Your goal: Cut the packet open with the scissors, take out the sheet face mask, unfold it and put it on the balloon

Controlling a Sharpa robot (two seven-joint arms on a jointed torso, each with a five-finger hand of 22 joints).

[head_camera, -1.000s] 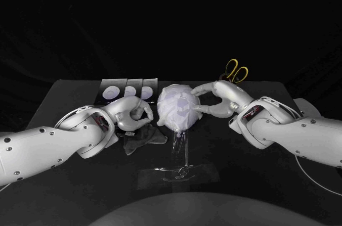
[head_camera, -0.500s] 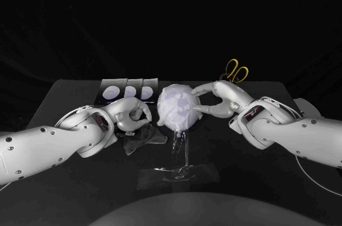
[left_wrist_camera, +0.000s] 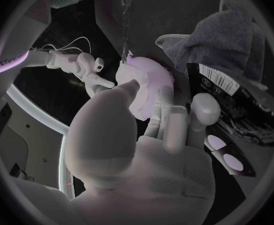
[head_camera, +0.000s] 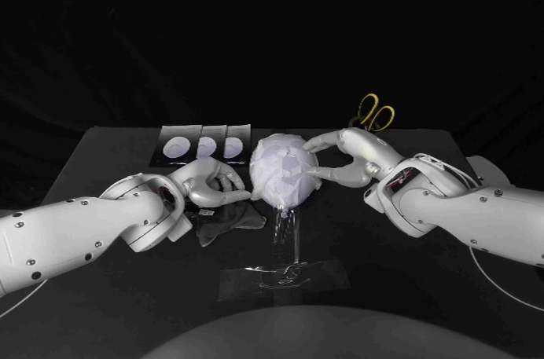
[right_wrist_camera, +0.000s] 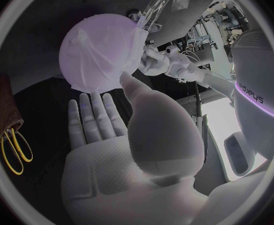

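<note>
Left hand (head_camera: 207, 182) has uncurled a little since the earlier frame, and its fingers (head_camera: 233, 189) now reach out toward the left side of the balloon (head_camera: 284, 170). Black tabletop (head_camera: 385, 249) spans the scene, with two white arms coming in from either side toward its middle. At the centre the balloon sits on top of a clear stand (head_camera: 284, 274), whose thin stem rises from a flat see-through base near the front. A white sheet mask (head_camera: 289, 184) is draped over the balloon and covers most of its surface. The left hand holds nothing; its fingers are still partly curled, with a small gap to the thumb, their tips just beside the balloon, and whether they touch it cannot be told. In the left wrist view this hand (left_wrist_camera: 143, 155) points at the balloon (left_wrist_camera: 143, 80). The right hand (head_camera: 351, 159) also holds nothing; its fingers are spread wide and rest against the balloon's right side, one near the top and one lower down. In the right wrist view the right hand (right_wrist_camera: 131, 150) has its thumb tip touching the edge of the covered balloon (right_wrist_camera: 99, 52). A crumpled dark cloth (head_camera: 227, 217) lies on the tabletop under the left hand, with a black packet (left_wrist_camera: 215, 82) bearing a barcode beside it. A row of packets (head_camera: 204, 145) with pale ovals lies at the far left. Yellow-handled scissors (head_camera: 376, 113) stand handles up at the far edge, behind the right hand.
</note>
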